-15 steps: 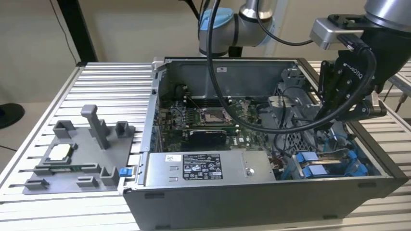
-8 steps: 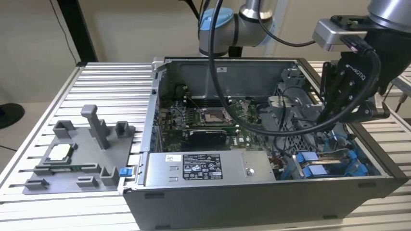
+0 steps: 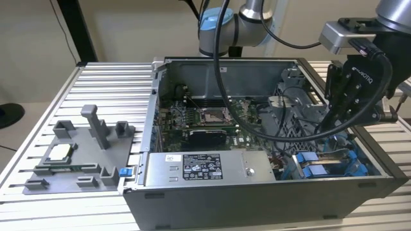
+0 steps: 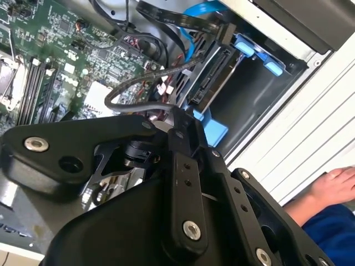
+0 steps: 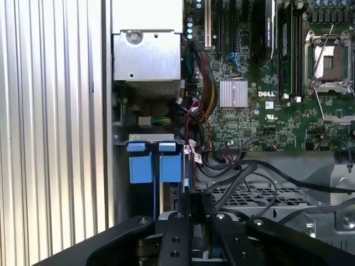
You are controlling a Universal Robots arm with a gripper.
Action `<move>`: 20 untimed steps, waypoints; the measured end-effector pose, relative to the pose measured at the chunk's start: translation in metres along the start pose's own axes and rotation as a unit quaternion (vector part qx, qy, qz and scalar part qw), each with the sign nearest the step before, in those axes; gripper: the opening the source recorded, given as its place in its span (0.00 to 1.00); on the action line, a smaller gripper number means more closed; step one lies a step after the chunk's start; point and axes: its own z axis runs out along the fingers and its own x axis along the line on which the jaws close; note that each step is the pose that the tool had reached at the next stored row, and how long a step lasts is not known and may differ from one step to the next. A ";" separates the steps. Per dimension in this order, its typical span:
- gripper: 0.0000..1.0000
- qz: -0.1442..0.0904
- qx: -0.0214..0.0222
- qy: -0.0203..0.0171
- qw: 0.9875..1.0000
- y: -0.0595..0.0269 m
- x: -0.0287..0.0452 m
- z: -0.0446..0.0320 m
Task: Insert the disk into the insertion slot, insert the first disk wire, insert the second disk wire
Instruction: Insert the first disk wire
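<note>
Disk seems seated in insertion slot, inside computer case at exterior view's right. Tool low at disk's connector end; fingers closed. Likely wire step: line up square, push straight, keep black wire slack.

green motherboard, blue rails on the grey insertion slot, grey fixture tray, silver ribbed table.

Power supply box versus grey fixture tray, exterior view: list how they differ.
The power supply box is a closed metal block with a white label; the fixture tray is a flat plastic plate with upright posts. The power supply box sits inside the computer case; the fixture tray lies outside it on the slatted table, toward the exterior view's left. Both are grey.
</note>
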 end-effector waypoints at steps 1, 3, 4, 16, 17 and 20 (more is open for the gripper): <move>0.00 0.000 0.000 0.000 1.000 -0.0005 0.0007 0.0001; 0.00 0.000 0.000 0.000 1.000 -0.0011 0.0017 0.0000; 0.00 0.000 0.000 0.000 1.000 -0.0011 0.0018 0.0000; 0.00 0.000 0.000 0.000 1.000 -0.0065 0.0018 -0.0002; 0.00 0.000 0.000 0.000 1.000 -0.0066 0.0018 -0.0002; 0.00 0.000 -0.002 0.000 1.000 -0.0102 0.0017 0.0001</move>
